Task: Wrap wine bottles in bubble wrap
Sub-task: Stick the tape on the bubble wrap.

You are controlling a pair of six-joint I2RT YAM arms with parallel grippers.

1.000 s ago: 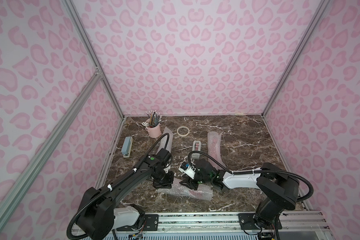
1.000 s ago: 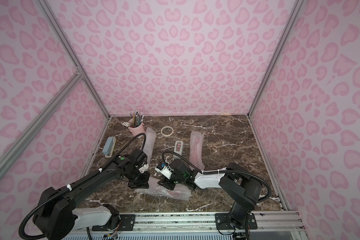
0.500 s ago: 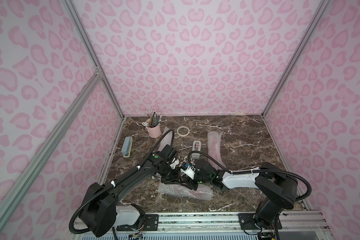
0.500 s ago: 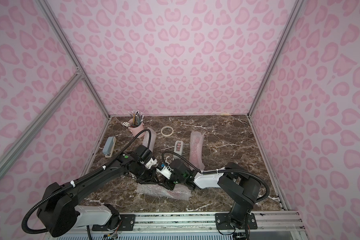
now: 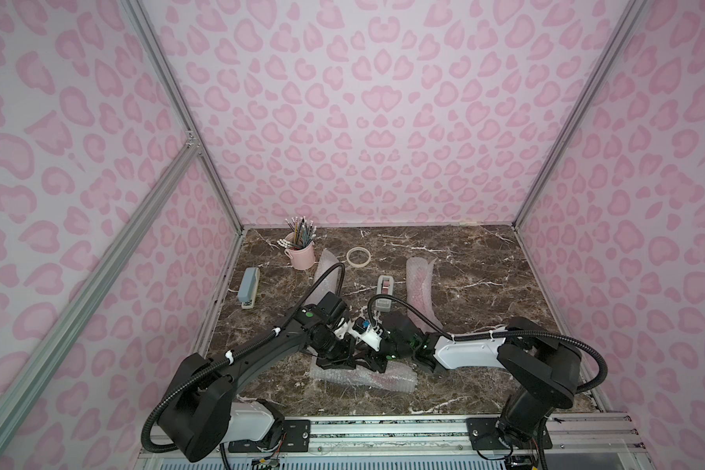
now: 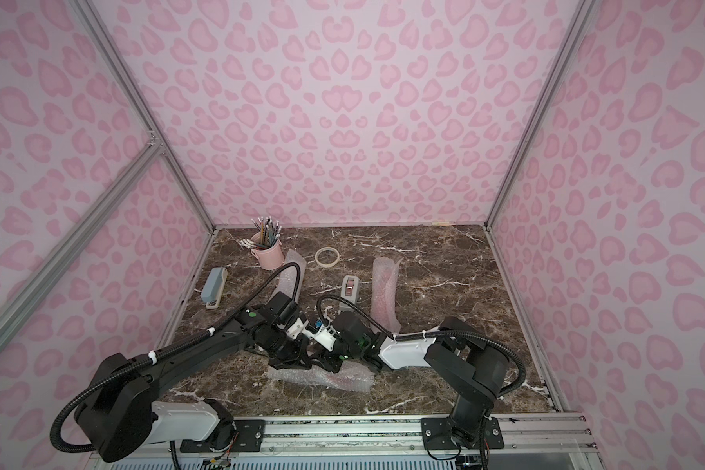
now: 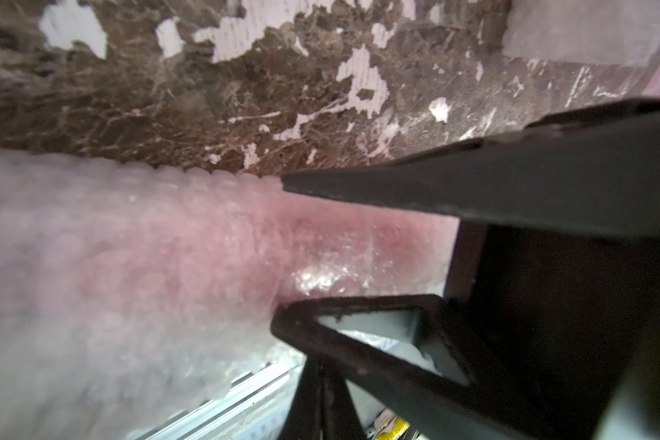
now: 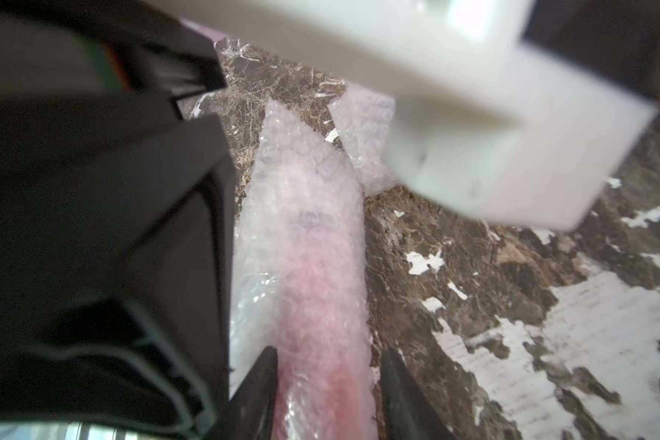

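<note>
A pink-red wine bottle lies rolled in bubble wrap near the front of the counter; the wrap blurs any label. Jaws of the right gripper clasp it, half spread; those of the left gripper look nearly closed, perhaps pinching wrap.

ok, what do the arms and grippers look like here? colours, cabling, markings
Left arm: black links, white base housing, green dot near the wrist. Right arm: white forearm shell, black joints, green lights at the wrist. Both carry black corrugated cable hoses held by white ties. Left gripper and right gripper: black, with tapered fingers.
</note>
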